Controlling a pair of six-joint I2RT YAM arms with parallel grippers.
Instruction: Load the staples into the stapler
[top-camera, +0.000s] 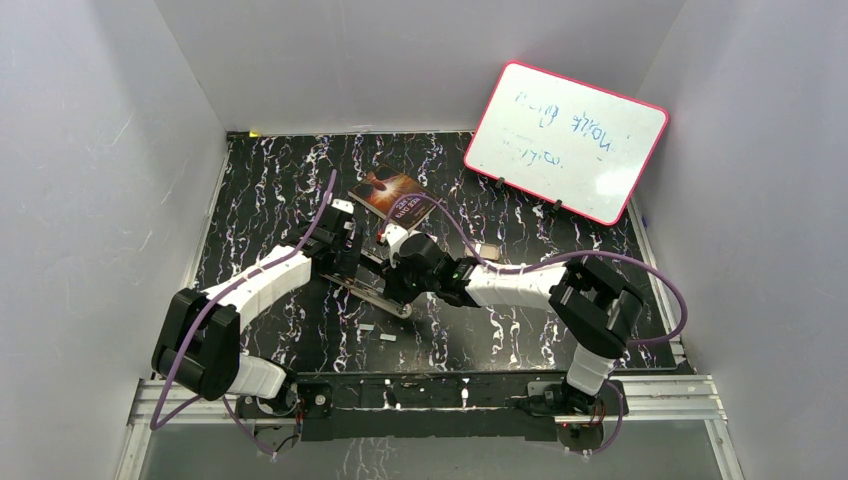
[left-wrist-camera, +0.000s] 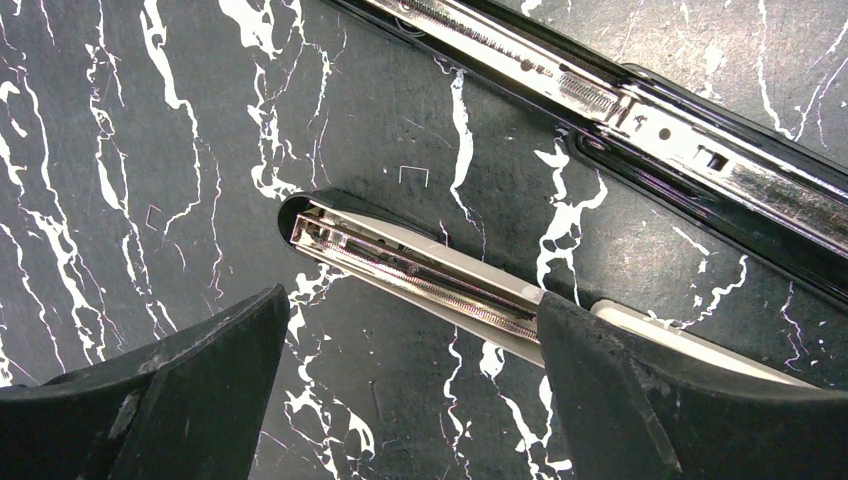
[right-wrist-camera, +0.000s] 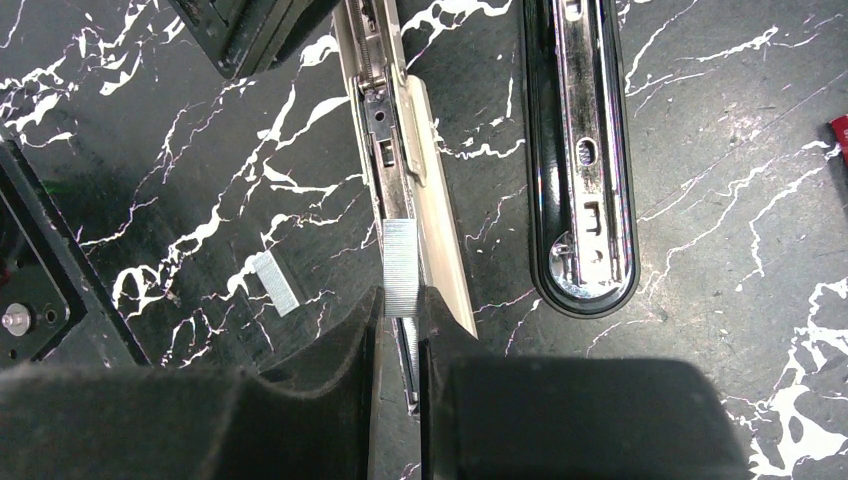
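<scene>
Staples (right-wrist-camera: 400, 262), in one short silver strip, are pinched between the nearly closed fingers of the right end effector (right-wrist-camera: 400, 300). The strip's far end is held right over the open channel of the stapler (right-wrist-camera: 425, 150); whether it touches the channel cannot be told. The stapler is spread open on the desk (right-wrist-camera: 700, 300). Its pale half with the channel is seen running away from the fingers, and its black-rimmed chromed half (right-wrist-camera: 580, 150) is laid flat just beside it.

The left end effector (left-wrist-camera: 412, 300) is spread wide and nothing is gripped by it. The channel half of the stapler (left-wrist-camera: 420, 270) is seen between its fingers, with the channel's front end bare and pointed away from them. The pale body is overlapped by one finger (left-wrist-camera: 680, 400); contact there cannot be told. A single bent staple (left-wrist-camera: 413, 175) is seen on the desk near the channel.

A loose strip (right-wrist-camera: 275, 283) is laid on the desk, apart from the gripped one, on the side away from the chromed half. From above, both end effectors are seen meeting over the stapler (top-camera: 375, 285) at the middle of the desk, with two short strips (top-camera: 365, 327) between it and the arm bases. A reddish-brown card (top-camera: 395, 195) is laid just behind the stapler, and a whiteboard (top-camera: 565, 140) is leaned at the far right corner.
</scene>
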